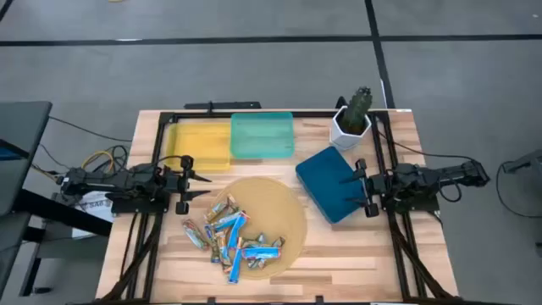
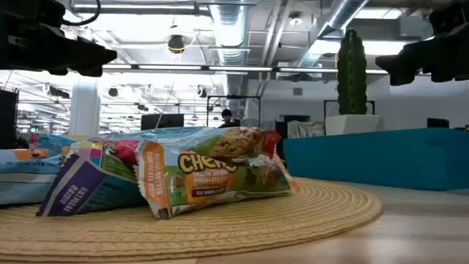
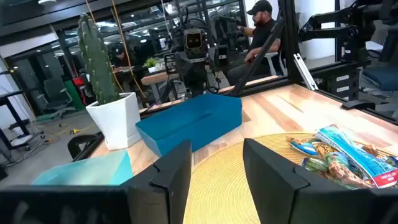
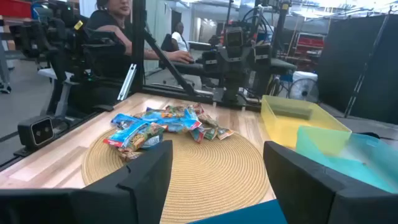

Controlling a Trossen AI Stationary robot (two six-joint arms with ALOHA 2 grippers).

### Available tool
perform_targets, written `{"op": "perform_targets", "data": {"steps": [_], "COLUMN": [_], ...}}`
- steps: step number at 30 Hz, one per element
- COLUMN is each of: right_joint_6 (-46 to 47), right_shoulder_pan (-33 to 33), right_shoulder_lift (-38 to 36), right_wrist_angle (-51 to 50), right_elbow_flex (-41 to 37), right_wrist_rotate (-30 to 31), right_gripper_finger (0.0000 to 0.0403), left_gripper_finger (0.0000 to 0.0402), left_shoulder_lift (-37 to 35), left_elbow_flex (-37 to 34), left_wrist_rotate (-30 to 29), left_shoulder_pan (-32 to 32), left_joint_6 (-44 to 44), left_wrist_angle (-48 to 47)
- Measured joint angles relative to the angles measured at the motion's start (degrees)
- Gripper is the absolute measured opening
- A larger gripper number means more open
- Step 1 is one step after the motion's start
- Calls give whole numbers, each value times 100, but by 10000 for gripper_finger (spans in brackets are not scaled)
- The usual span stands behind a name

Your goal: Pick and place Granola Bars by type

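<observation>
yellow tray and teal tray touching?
Touching, as far as the high view shows: the teal tray sits against the yellow tray and seems to overlap its edge, with no wood visible between them.

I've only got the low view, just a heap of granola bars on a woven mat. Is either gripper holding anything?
Observer: No. The left gripper hangs open and empty beside the mat's left edge.
Operator: And the right one?
Observer: The right gripper is open too, holding nothing, at the dark blue tray's right side.
Operator: Any other trays?
Observer: Yes, a yellow tray and a teal tray sit side by side at the far edge.
</observation>
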Motion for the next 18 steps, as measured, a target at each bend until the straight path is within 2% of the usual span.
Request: {"op": "perform_targets", "data": {"steps": [18], "right_joint_6": [0], "right_shoulder_pan": [0], "right_shoulder_lift": [0], "right_wrist_angle": [-2], "right_elbow_flex": [0], "right_wrist_rotate": [0], "right_gripper_finger": [244], "left_gripper_finger": [140], "left_shoulder_lift": [-2], "left_elbow_flex": [-1], "left_wrist_rotate": [0], "left_shoulder_pan": [2], "left_joint_6": [-2], "left_wrist_angle": [0]}}
